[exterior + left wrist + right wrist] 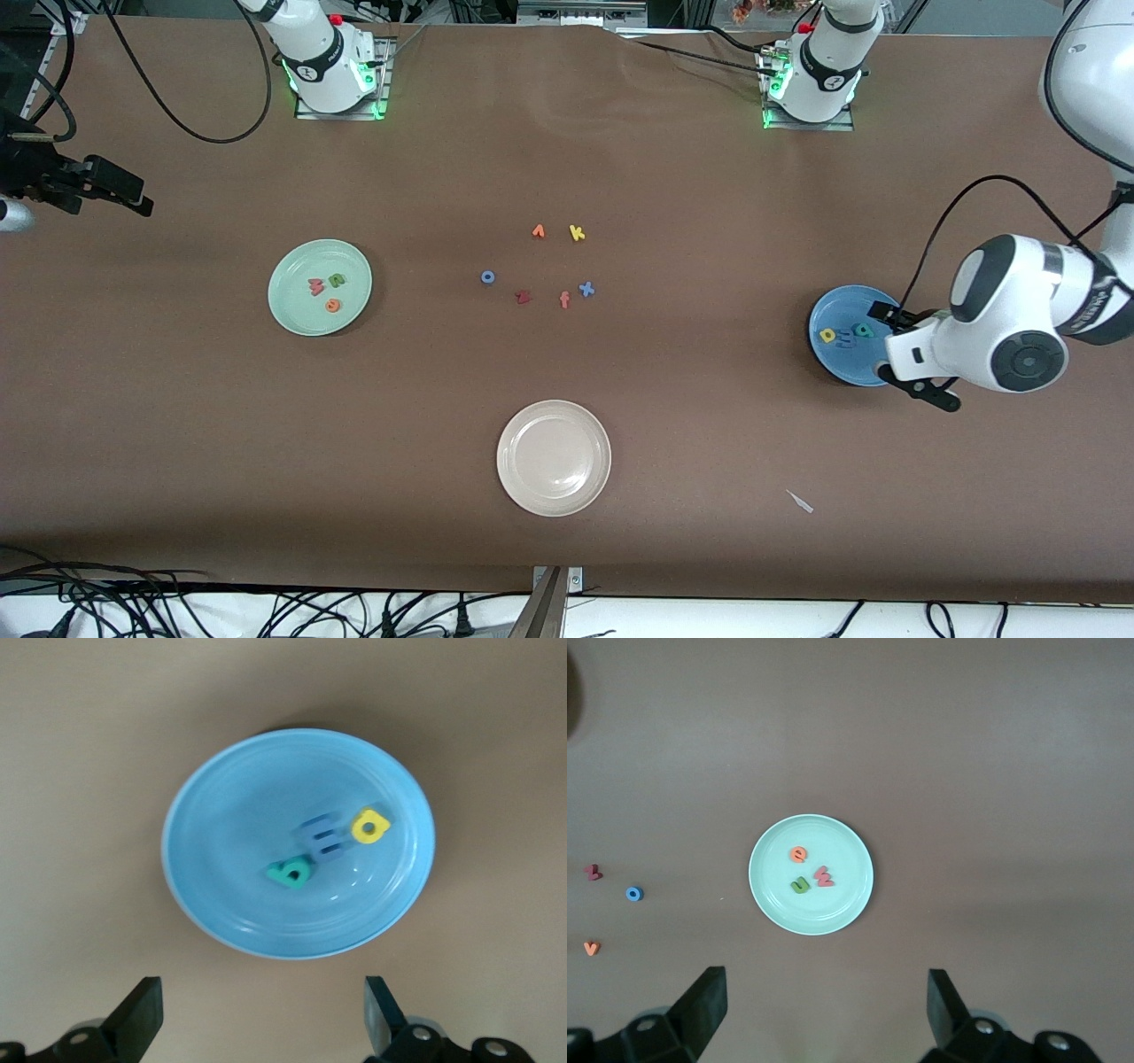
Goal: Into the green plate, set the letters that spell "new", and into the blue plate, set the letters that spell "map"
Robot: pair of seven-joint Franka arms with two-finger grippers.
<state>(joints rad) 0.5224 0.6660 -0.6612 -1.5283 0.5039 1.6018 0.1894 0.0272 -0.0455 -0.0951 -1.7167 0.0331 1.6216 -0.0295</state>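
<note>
The green plate [288, 301] [771, 895] lies toward the right arm's end and holds a green n [337, 280] [800, 886], an orange e [333, 306] [798, 853] and a pink-red w [316, 285] [824, 876]. In the blue plate [837, 363] [221, 833], toward the left arm's end, lie a blue m [322, 836], a teal a [291, 873] and a yellow p [369, 825]. My left gripper [899, 353] [264, 1014] hangs open and empty just beside the blue plate's rim. My right gripper [106, 190] [824, 1010] is open and empty, high over the right arm's end.
A cream-white plate [554, 456] sits nearest the front camera at mid-table. Loose letters lie in the middle: an orange one [538, 231], yellow k [577, 232], blue o [487, 277], dark red letter [524, 297], orange-red f [564, 300], blue x [586, 289]. A white scrap [800, 501] lies nearby.
</note>
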